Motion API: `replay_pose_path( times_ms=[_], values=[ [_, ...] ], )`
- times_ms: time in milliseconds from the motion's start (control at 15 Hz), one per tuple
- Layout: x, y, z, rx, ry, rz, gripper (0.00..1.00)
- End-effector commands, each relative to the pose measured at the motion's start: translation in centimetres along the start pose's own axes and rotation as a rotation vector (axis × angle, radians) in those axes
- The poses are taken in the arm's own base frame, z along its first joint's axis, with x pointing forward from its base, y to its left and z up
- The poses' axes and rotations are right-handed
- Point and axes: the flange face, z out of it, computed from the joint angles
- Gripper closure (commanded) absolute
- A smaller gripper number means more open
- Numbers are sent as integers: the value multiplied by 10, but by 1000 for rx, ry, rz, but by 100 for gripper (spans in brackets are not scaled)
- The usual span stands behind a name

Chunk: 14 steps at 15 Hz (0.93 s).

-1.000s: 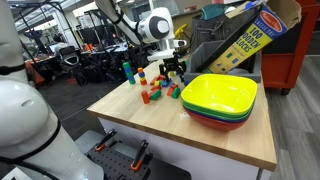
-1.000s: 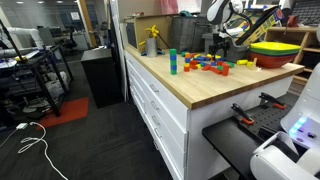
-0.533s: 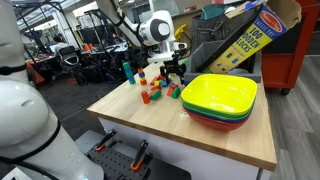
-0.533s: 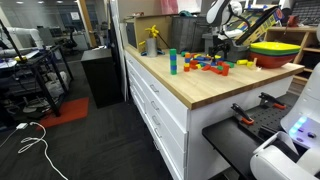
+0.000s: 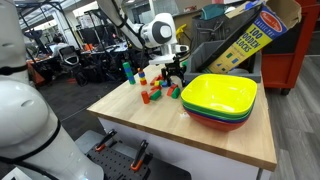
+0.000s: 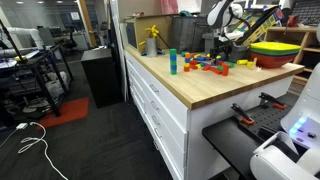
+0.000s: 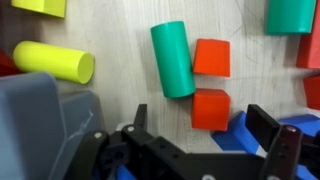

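Wrist view gives the closest look: the gripper (image 7: 201, 118) has its jaws wide apart and clamps nothing. A red cube (image 7: 210, 108) lies on the wooden table (image 7: 110, 30) in the gap between them, apart from both fingers (image 7: 265, 128). Just beyond this cube, further out from the jaws, sits an orange-red cube (image 7: 211, 57), and a green cylinder (image 7: 172, 58) lies tilted against its side. A yellow cylinder (image 7: 55, 62) lies well outside the jaws, and a blue block (image 7: 240, 138) is partly hidden under one finger. Few of these details can be read in the exterior views, where the blocks are only small coloured spots though the first of them also shows the jaws apart. These views show other things instead: the gripper (image 5: 175, 72) (image 6: 222, 52) hangs low over the scattered blocks, a stack of bowls (image 5: 222, 97) (image 6: 275, 50) stands near it, and a blue and green tower (image 5: 127, 70) (image 6: 172, 62) stands upright, well apart from the jaws.
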Motion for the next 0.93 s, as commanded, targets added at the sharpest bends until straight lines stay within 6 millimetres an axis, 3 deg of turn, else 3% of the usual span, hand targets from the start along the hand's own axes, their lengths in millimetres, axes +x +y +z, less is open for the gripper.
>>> replay_pose_path(
  times_ms=[0,67,133,667,867],
  values=[
    [1,7,-1,-3,-6,31,25],
    [1,7,-1,-3,-6,31,25],
    [0,8,0,-3,-7,33,32],
    [0,12,-4,7,-4,54,92],
    [1,10,-16,33,21,77,92]
  ],
)
